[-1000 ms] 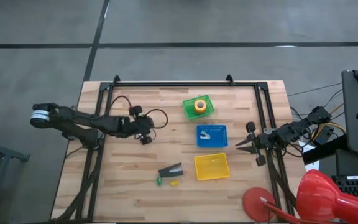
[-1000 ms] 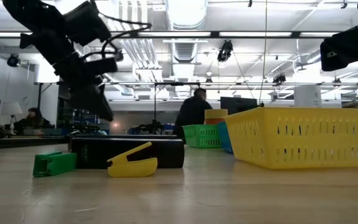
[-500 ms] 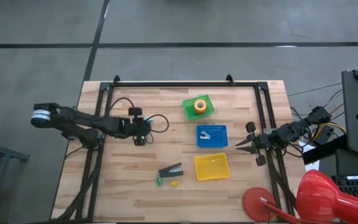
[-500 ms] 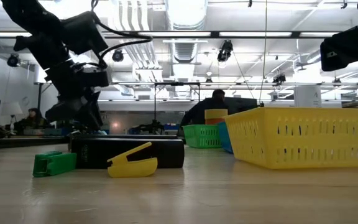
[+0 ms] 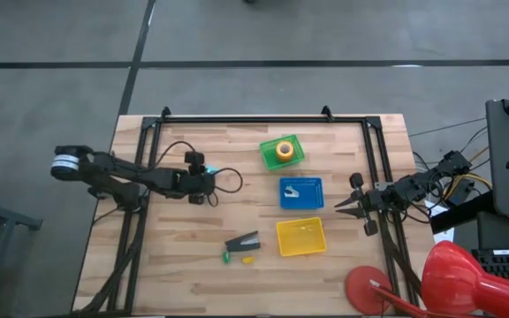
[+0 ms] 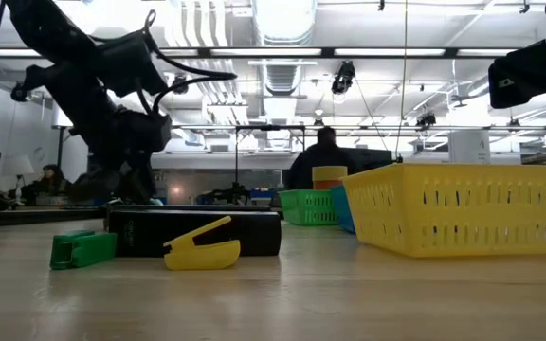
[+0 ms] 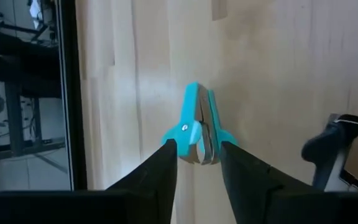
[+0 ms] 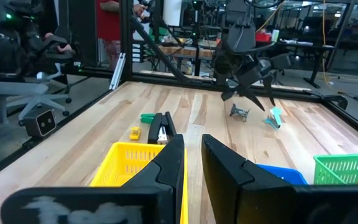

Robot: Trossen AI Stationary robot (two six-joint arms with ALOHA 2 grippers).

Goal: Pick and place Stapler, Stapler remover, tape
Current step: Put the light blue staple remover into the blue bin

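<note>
Since one second ago the left gripper (image 5: 200, 168) has moved a little to the left and has come lower; it is now down at the table (image 5: 193, 256), in the left half. In the left wrist view its two fingers (image 7: 160, 171) stand on both sides of a small cyan staple remover (image 7: 197, 127), which lies on the wood. The fingers are very near to its lower end, but it is not possible to tell if they already press it; the gap between them is narrow.

The stapler (image 5: 243, 241) lies a little in front of the middle of the table, just left of the yellow basket (image 5: 300, 237). A small green piece (image 5: 226, 257) and a small yellow piece (image 5: 247, 261) lie just in front of it. The tape (image 5: 284, 149) sits inside the green basket (image 5: 281, 152) at the back. Between the green and the yellow basket stands a blue basket (image 5: 301, 193) with a small pale thing in it.

The right gripper (image 5: 350, 205) waits above the right edge of the table, and its fingers are close together with only a thin gap.
</note>
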